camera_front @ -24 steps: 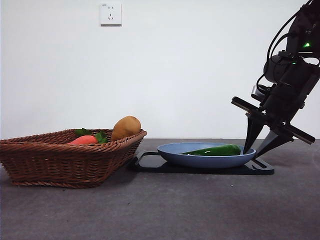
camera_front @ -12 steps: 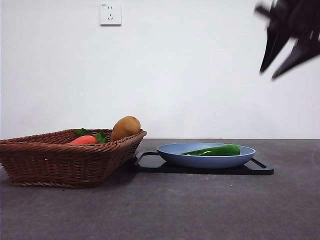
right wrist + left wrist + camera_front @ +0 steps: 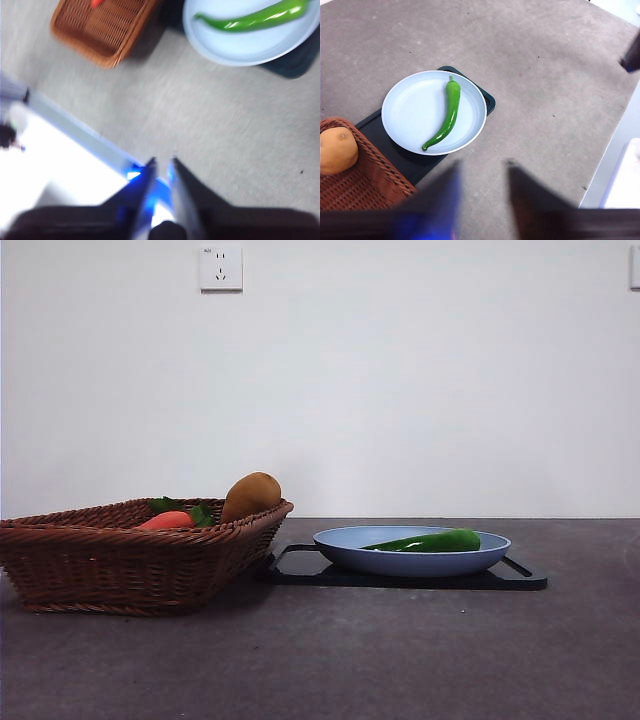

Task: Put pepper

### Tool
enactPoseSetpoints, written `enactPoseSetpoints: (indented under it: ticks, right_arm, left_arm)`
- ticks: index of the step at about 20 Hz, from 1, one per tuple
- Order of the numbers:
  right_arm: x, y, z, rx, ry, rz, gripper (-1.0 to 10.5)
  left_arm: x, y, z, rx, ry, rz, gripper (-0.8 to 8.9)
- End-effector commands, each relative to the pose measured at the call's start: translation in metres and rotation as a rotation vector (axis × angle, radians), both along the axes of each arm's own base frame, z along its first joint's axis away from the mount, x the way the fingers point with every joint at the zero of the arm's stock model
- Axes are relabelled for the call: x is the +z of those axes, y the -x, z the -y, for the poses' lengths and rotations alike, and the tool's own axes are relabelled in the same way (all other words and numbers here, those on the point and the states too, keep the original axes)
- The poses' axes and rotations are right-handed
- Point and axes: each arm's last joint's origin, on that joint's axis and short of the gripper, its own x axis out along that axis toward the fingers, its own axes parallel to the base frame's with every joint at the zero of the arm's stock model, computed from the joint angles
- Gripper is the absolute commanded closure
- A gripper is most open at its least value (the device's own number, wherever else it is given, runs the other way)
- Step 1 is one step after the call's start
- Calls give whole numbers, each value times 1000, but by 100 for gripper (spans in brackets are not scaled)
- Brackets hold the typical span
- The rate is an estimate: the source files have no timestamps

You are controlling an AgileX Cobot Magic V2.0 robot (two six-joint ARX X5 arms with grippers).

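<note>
While pepper [image 3: 432, 540] lies on plate [image 3: 345, 544], basket [image 3: 120, 565] beside, potato [image 3: 251, 494] inside

A bare test room or lab rather than a home: a plain grey table [image 3: 400, 660] stands against an empty white wall [image 3: 400, 380] with one power socket [image 3: 221, 267], and a wicker basket [image 3: 130, 560] and blue plate [image 3: 400, 558] sit like staged props.

We note a glossy green pepper [image 3: 430, 541], pale blue plate [image 3: 400, 562], black tray [image 3: 300, 570], brown woven basket [image 3: 120, 565], tan potato [image 3: 251, 494], orange-red vegetable [image 3: 167, 521] with green leaves, grey speckled table [image 3: 400, 660], white wall [image 3: 400, 380].
</note>
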Motion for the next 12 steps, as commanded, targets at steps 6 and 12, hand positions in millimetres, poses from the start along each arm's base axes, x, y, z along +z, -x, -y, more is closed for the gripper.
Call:
enactPoseSetpoints:
  ticks: [6, 12]
  right_arm:
    - [7, -8, -9, 4, -46, 80, 943]
    - [10, -13, -5, -25, -55, 124, 943]
  left_arm:
    - [5, -1, 2, -9, 3, 19, 805]
    - [11, -4, 4, -9, 47, 79, 805]
